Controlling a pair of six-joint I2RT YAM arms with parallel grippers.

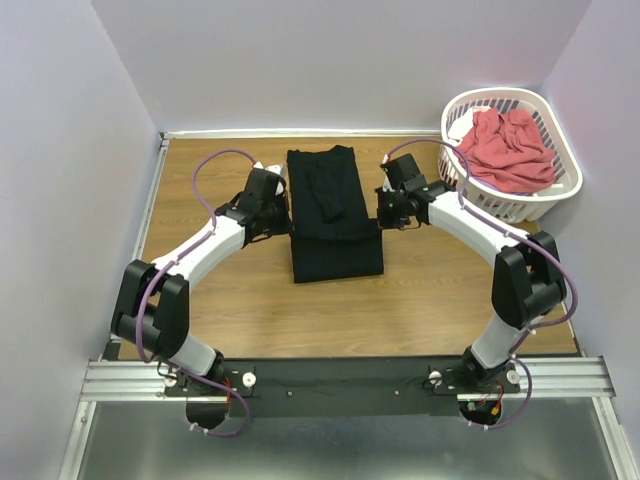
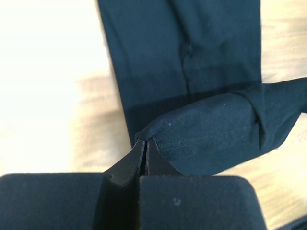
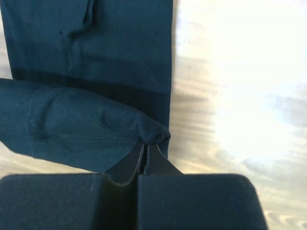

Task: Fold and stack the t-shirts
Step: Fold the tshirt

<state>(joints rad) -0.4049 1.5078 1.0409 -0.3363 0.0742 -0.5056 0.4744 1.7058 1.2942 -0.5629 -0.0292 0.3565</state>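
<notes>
The black t-shirt (image 1: pixel 335 215) lies as a long folded strip across the middle of the wooden table (image 1: pixel 430 300). My left gripper (image 1: pixel 284 203) is at its left edge and my right gripper (image 1: pixel 383 207) at its right edge. In the left wrist view the left gripper (image 2: pixel 145 143) is shut on a bunched corner of the black t-shirt (image 2: pixel 216 134), lifted over the flat part. In the right wrist view the right gripper (image 3: pixel 146 143) is shut on the opposite bunched corner of that shirt (image 3: pixel 91 127). The coral-red t-shirt (image 1: pixel 510 148) lies crumpled in the basket.
A white slotted laundry basket (image 1: pixel 562 188) stands at the back right corner, close behind the right arm. Pale walls enclose the table on the left, far and right sides. A metal rail (image 1: pixel 340 378) with both arm bases runs along the near edge.
</notes>
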